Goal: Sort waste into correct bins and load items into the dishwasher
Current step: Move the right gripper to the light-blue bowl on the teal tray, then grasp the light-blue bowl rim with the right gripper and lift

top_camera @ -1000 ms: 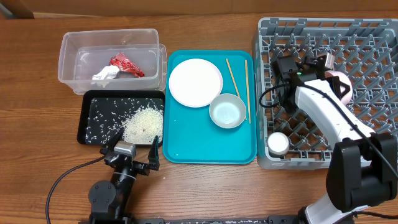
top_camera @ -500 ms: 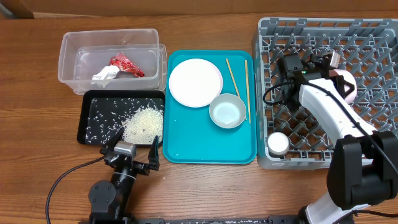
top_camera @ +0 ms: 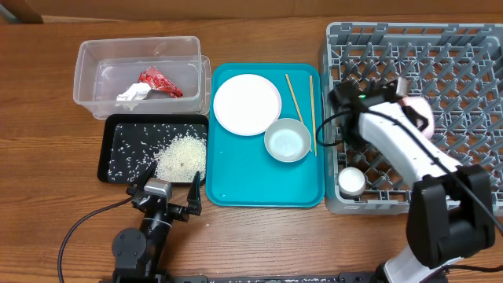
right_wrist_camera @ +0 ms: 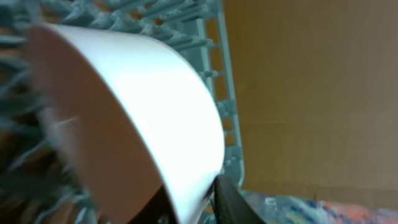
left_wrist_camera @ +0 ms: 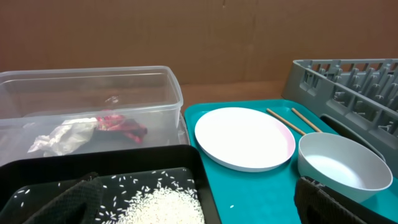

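**Bowl swings left inside the rack, not yet seated**

My right tool [top_camera: 399, 96] is opening on the rim of a pink bowl [top_camera: 416, 116]. In the right wrist view the bowl's wall fills the frame, with one finger [right_wrist_camera: 227, 196] pressed at its edge. That view is blurred, so I judge the grip rather than see it cleanly.

Over the last second my right arm has turned. The wrist now sits further towards the left side of the grey dish rack [top_camera: 464, 47], and the bowl has come with it, from the right of the rack's middle towards its centre. It is tilted among the pegs and is being released. I take this as the placing step under way.

My left tool [top_camera: 169, 200] has not moved. It is parked at the lower edge of the black tray [top_camera: 110, 130] with its fingers wide apart and nothing between them.

The sorting looks done:
- The red wrapper [top_camera: 159, 81] and tissue [top_camera: 134, 95] lie in the clear tub [top_camera: 86, 71].
- The rice [top_camera: 181, 155] is in the black tray.

A small cup [top_camera: 351, 182] already stands in the rack's lower left corner. Still waiting on the teal tray [top_camera: 236, 181] are the large plate [top_camera: 247, 104], a second bowl [top_camera: 287, 141] and the chopsticks [top_camera: 312, 102]
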